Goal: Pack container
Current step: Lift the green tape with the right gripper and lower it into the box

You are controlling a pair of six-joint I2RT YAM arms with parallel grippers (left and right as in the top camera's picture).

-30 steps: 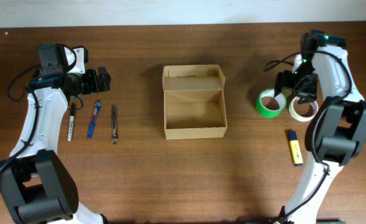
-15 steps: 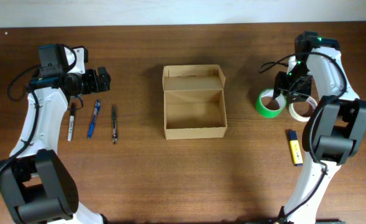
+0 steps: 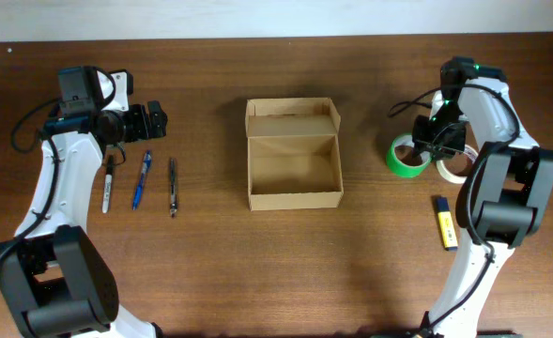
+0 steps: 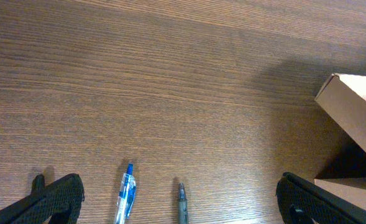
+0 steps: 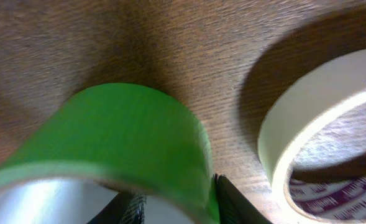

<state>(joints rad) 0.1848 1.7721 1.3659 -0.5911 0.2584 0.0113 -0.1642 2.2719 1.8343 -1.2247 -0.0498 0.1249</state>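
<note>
Container point(image 3: 293, 155) sits open mid-table, toward the far edge, flap lid up, inside bare. Left gripper point(image 3: 156, 120) hangs near the far-left corner, fingers point(image 4: 58, 198) spread wide apart, over the blue pen point(image 4: 126, 194) and dark pen point(image 4: 182, 202). Right gripper point(image 3: 437, 141) is by the right edge, fingertips point(image 5: 229, 198) straddling the wall of the green tape roll point(image 5: 120, 143); can't tell whether they grip it. White tape roll point(image 5: 319, 137) lies just beside.

Overhead straight down; left wrist from well above, on bare table and pens, container point(image 4: 360, 109) at right edge; right wrist tight on green tape point(image 5: 120, 143).
</note>
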